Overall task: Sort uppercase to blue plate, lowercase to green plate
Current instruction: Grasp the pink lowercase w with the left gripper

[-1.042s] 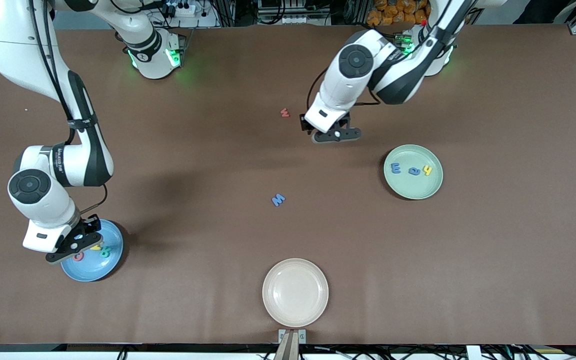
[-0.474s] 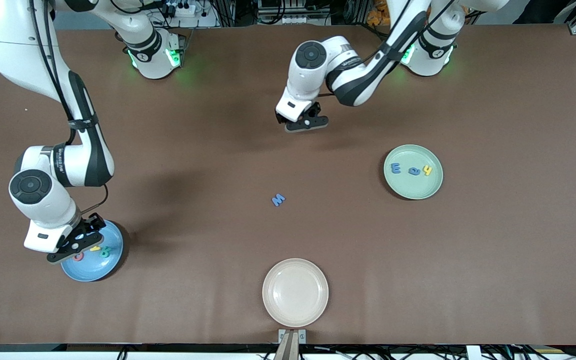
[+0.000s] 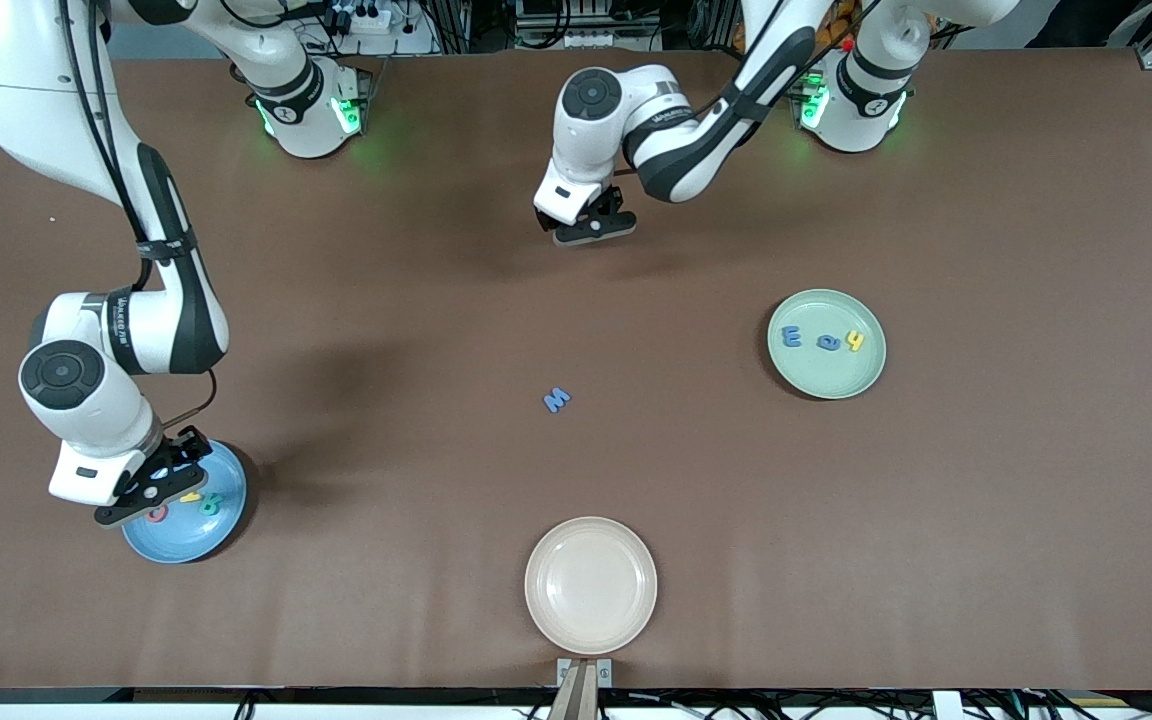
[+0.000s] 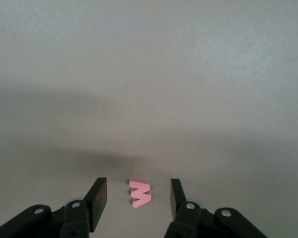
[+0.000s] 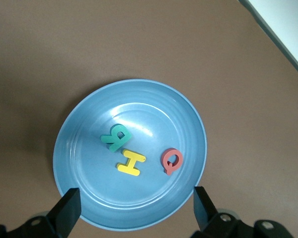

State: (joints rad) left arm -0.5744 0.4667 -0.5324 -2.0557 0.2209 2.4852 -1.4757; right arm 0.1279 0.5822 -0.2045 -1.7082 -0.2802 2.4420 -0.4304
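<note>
My left gripper (image 3: 591, 230) (image 4: 138, 191) hangs low over the table near the robots' bases, open. The small red lowercase w (image 4: 140, 192) lies flat between its fingers, touching neither; the front view hides it under the hand. My right gripper (image 3: 151, 490) (image 5: 136, 202) is open above the blue plate (image 3: 186, 540) (image 5: 79, 129), which holds a teal R (image 5: 116, 137), a yellow H (image 5: 131, 163) and a red Q (image 5: 171, 160). The green plate (image 3: 826, 378) holds a blue three-pronged m (image 3: 792, 336), a blue e (image 3: 827, 342) and a yellow h (image 3: 854, 341). A blue angular M (image 3: 557, 400) lies on the table's middle.
A cream-white plate (image 3: 591, 585) sits with nothing in it near the table's front edge, nearer to the front camera than the blue M. The brown table top between the three plates is bare apart from that M.
My left arm has swung from beside the green plate toward the right arm's end and now covers the red w. The right gripper stays over the blue plate.
</note>
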